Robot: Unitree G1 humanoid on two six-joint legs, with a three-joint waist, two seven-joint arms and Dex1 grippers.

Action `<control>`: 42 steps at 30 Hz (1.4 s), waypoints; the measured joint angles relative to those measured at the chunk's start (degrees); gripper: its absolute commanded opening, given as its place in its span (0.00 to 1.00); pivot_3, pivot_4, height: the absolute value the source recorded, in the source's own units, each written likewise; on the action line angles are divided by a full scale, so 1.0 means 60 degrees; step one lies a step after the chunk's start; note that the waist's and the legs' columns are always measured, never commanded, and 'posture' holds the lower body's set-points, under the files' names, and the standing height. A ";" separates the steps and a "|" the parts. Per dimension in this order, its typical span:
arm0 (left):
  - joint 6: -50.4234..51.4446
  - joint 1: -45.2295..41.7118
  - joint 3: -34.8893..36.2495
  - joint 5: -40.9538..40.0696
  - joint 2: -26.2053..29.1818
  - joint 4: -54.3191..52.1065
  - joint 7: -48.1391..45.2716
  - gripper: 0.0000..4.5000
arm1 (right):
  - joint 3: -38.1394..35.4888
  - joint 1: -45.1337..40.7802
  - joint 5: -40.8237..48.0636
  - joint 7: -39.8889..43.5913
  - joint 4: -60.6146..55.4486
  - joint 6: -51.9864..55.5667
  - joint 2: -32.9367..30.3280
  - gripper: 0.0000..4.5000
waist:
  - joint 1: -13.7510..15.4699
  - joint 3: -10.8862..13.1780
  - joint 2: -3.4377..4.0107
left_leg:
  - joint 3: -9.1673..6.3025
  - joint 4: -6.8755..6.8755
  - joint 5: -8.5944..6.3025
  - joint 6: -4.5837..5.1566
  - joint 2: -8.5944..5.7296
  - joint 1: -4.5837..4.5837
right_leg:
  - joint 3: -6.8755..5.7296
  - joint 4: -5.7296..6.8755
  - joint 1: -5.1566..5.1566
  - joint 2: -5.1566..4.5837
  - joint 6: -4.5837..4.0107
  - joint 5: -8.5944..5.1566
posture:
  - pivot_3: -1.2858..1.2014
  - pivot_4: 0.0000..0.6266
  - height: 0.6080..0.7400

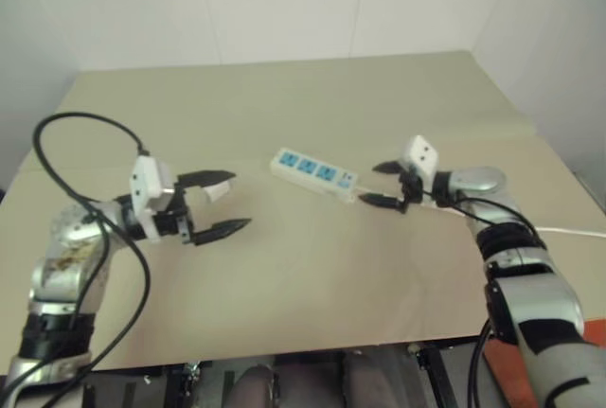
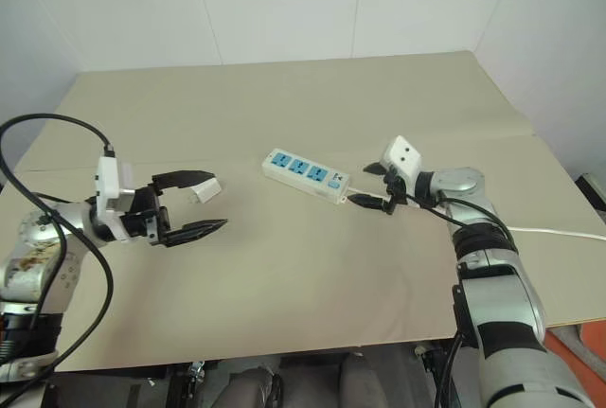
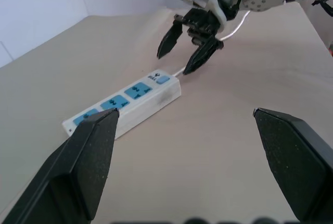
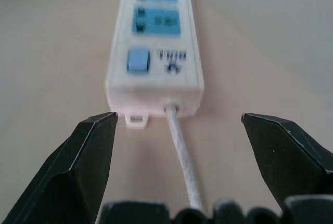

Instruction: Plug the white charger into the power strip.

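Judging this the approach step: our right end effector [image 2: 369,186] gapes wide at the strip's [image 2: 306,173] 4 o'clock end. The left end effector [image 2: 194,204], equally wide, must next grasp the charger [image 2: 203,189].

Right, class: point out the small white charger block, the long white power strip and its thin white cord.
small white charger block [image 2: 204,190]: right eye view, on its visible white face.
long white power strip [image 2: 305,169]: right eye view, on its middle blue socket.
thin white cord [image 4: 183,156]: right wrist view, partway along it.

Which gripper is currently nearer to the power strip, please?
The right gripper, open at the switch end of the power strip, straddling its cord. The left gripper is open, well off its far end.
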 measured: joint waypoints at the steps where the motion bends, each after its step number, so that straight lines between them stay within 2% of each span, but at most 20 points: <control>1: 0.0001 0.0000 -0.0055 0.0004 -0.0012 -0.0001 0.0023 1.00 | 0.0065 -0.0024 -0.0118 0.0001 0.0280 -0.0107 0.0040 1.00 | -0.0024 0.0000 0.0000 | 0.0001 0.0000 0.0000 0.0000 -0.0001 -0.0012 | 0.0000 0.0000 -0.0013 0.0000 0.0000 0.0000 | 0.52 0.24 1.00; 5: -0.0002 -0.0002 -0.0214 0.0066 -0.0067 -0.0001 0.0104 1.00 | 0.0085 -0.0398 -0.0378 -0.0158 0.0946 -0.0398 0.0278 1.00 | -0.0193 0.0000 0.0000 | 0.0001 0.0006 0.0001 -0.0001 -0.0001 -0.0025 | 0.0001 0.0003 -0.0028 -0.0004 0.0002 0.0001 | 0.52 0.24 1.00; 8: -0.0006 -0.0001 -0.0374 0.0189 -0.0235 0.0000 0.0175 1.00 | 0.0061 -0.0604 -0.0472 -0.0440 0.1352 -0.0329 0.0333 0.86 | -0.0217 -0.0001 0.0000 | 0.0001 0.0006 0.0001 -0.0001 -0.0003 -0.0021 | 0.0002 0.0009 -0.0027 -0.0005 0.0002 0.0002 | 0.52 0.24 1.00; 19: -0.0068 -0.0045 -0.0473 0.0232 -0.0297 0.0035 0.0171 1.00 | -0.0093 -0.0658 -0.0562 -0.0536 0.1453 -0.0322 0.0397 0.01 | -0.0220 -0.0001 0.0001 | 0.0000 0.0009 0.0001 -0.0001 -0.0007 -0.0007 | 0.0009 0.0016 -0.0024 -0.0006 0.0003 0.0002 | 0.52 0.24 1.00; 28: -0.0136 -0.0069 -0.0510 0.0241 -0.0380 0.0104 0.0205 1.00 | -0.0117 -0.0249 -0.0452 0.0168 0.0712 -0.0310 0.0221 0.00 | -0.0211 -0.0001 0.0000 | -0.0001 0.0008 0.0000 -0.0001 -0.0007 -0.0013 | 0.0007 0.0016 -0.0025 -0.0006 0.0005 0.0003 | 0.52 0.24 1.00; 33: -0.0147 -0.0021 -0.0445 0.0228 -0.0304 0.0105 0.0238 1.00 | -0.0435 0.1538 0.0135 0.0852 -0.2030 0.0278 -0.0375 0.00 | -0.0175 -0.0001 0.0001 | -0.0009 0.0012 0.0000 0.0000 -0.0015 -0.0040 | -0.0003 0.0014 -0.0039 -0.0017 0.0014 0.0008 | 0.52 0.24 1.00; 39: -0.0087 0.0019 -0.0386 0.0206 -0.0116 0.0067 0.0165 1.00 | -0.1000 0.3829 0.0761 0.0571 -0.5398 0.1784 -0.1362 0.00 | -0.0080 -0.0001 0.0000 | -0.0010 0.0014 -0.0002 0.0003 -0.0016 -0.0041 | -0.0007 0.0015 -0.0039 -0.0017 0.0016 0.0009 | 0.52 0.24 1.00; 42: -0.0066 -0.0050 -0.0375 0.0206 -0.0081 0.0132 0.0145 1.00 | -0.1279 0.4642 0.0865 0.0127 -0.6398 0.2442 -0.1517 0.00 | -0.0035 -0.0001 0.0000 | -0.0001 0.0016 -0.0002 0.0004 -0.0021 -0.0036 | 0.0004 0.0012 -0.0038 -0.0018 0.0017 0.0010 | 0.52 0.24 1.00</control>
